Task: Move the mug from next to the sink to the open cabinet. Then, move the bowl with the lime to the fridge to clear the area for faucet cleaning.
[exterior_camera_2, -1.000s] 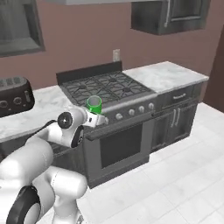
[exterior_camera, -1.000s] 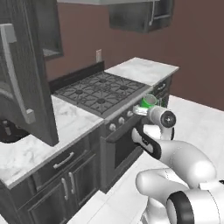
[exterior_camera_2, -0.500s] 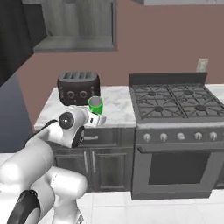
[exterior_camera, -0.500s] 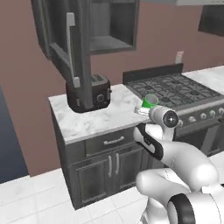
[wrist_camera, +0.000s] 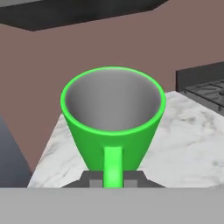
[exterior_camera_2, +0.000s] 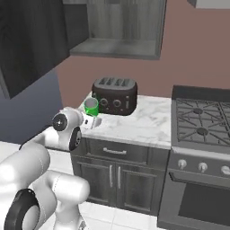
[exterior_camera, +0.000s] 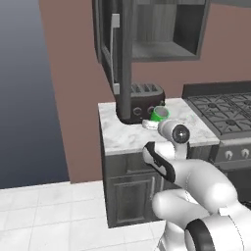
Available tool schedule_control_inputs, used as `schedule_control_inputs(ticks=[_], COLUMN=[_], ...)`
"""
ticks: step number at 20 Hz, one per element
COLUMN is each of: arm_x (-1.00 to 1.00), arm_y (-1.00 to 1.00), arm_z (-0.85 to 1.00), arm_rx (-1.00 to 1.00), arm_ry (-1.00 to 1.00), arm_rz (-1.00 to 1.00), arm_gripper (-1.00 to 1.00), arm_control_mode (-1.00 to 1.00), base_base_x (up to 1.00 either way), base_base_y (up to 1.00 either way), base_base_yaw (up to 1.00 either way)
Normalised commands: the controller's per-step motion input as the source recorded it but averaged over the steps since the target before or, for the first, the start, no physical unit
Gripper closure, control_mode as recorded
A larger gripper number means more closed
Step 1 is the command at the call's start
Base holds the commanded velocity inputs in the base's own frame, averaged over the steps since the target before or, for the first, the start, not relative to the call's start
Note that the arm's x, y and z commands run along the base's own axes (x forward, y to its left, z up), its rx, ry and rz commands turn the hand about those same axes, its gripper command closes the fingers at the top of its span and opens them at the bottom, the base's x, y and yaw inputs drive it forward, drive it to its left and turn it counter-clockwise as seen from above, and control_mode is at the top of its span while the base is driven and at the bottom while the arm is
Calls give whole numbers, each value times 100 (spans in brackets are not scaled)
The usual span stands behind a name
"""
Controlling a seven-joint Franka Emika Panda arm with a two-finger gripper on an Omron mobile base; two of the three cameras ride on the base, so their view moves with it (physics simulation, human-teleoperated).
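Observation:
The bright green mug (exterior_camera: 158, 114) (exterior_camera_2: 91, 106) hangs upright a little above the white marble counter, in front of a dark toaster. My gripper (exterior_camera: 151, 123) (exterior_camera_2: 94, 120) (wrist_camera: 113, 180) is shut on the mug's handle, which in the hand view runs straight down the front of the mug (wrist_camera: 113, 118). The mug's inside is grey and holds nothing. Above and behind it is the open cabinet (exterior_camera: 166, 34) (exterior_camera_2: 122, 28), dark wood with a bare shelf inside. Its door (exterior_camera: 113, 51), with a long silver bar handle, stands swung out to the left.
A black toaster (exterior_camera: 142, 102) (exterior_camera_2: 115, 95) sits at the back of the marble counter (exterior_camera: 128, 137) (exterior_camera_2: 137, 126). A gas stove (exterior_camera: 223, 108) (exterior_camera_2: 202, 119) adjoins on the right. Dark drawers and doors lie below. The open cabinet door (exterior_camera_2: 31, 42) juts out overhead.
The base has driven left, so the whole picture has shifted: the stove has slid to the right, and the toaster and open cabinet have come towards the middle. The mug stays in my shut gripper.

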Motion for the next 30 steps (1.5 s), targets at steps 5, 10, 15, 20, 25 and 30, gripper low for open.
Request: schedule_control_inputs(ticks=[5, 10, 15, 20, 25, 30], arm_x=[0, 0, 0, 0, 9, 3], arm_y=[0, 0, 0, 0, -2, -10], arm_z=[0, 0, 0, 0, 17, 100], arm_rx=[0, 0, 0, 0, 1, 1], arm_ry=[0, 0, 0, 0, 1, 0], arm_rz=[0, 0, 0, 0, 1, 10], arm_gripper=[100, 100, 100, 100, 100, 100], arm_control_mode=[100, 100, 100, 100, -100, -100], base_base_x=[71, 77, 26, 2, 20, 0], base_base_y=[0, -5, -48, -49, -18, 0], base_base_yaw=[0, 0, 9, 10, 5, 0])
